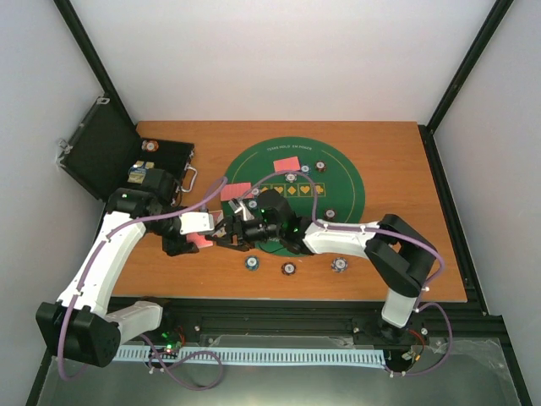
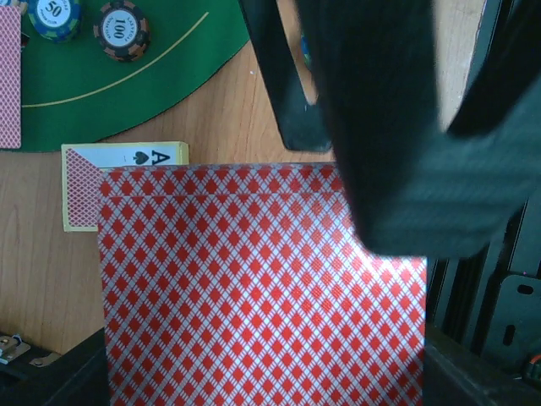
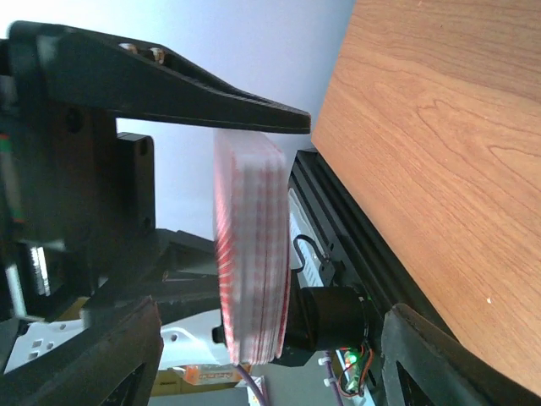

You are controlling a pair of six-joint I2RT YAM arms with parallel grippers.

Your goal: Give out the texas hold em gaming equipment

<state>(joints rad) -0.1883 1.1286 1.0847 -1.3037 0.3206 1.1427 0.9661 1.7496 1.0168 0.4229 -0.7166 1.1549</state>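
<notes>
Left gripper [image 1: 193, 243] pinches a red-backed deck [image 2: 262, 288] off the near-left edge of the green mat [image 1: 347, 178]; right gripper [image 1: 223, 238] (jaws spread) apparently brackets it

Background stuff on the table [image 1: 406, 178]
Round green felt mat [image 1: 347, 182] sits mid-table; black hinged case [image 1: 106, 161] lies open at the far left corner, metal handle [image 1: 191, 179] facing the mat.

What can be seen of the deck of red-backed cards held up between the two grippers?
The deck of cards is a thick, squared stack with red diamond-lattice backs and pale edges. It is lifted off the table in the left gripper and sits between the fingers of the right gripper. Whether those fingers touch it cannot be told.
</notes>
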